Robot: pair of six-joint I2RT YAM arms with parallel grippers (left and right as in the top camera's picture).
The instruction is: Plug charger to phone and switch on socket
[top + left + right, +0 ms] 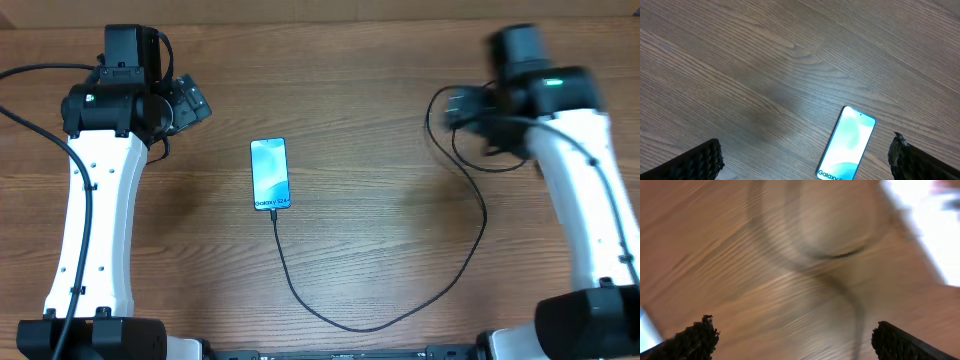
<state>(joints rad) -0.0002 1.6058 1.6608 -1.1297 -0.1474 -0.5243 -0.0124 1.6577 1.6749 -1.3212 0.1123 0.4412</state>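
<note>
The phone [270,173] lies flat at mid-table, its light blue screen up and the "Galaxy" text at its near end; the left wrist view also has the phone [847,142]. The charger [350,327] is a thin black cable that meets the phone's near edge, loops toward the front and rises right to the right arm. My left gripper [190,100] hovers open, left of and beyond the phone, its fingers [702,161] wide apart. My right gripper [447,108] is motion-blurred and open above a cable loop [830,255]. The socket shows only as a blurred white mass [922,227].
The wooden table [380,60] carries nothing else that shows. Both white arms reach in from the front corners, the left arm [95,220] along the left side and the right arm [590,210] along the right. Black arm cables trail off at far left.
</note>
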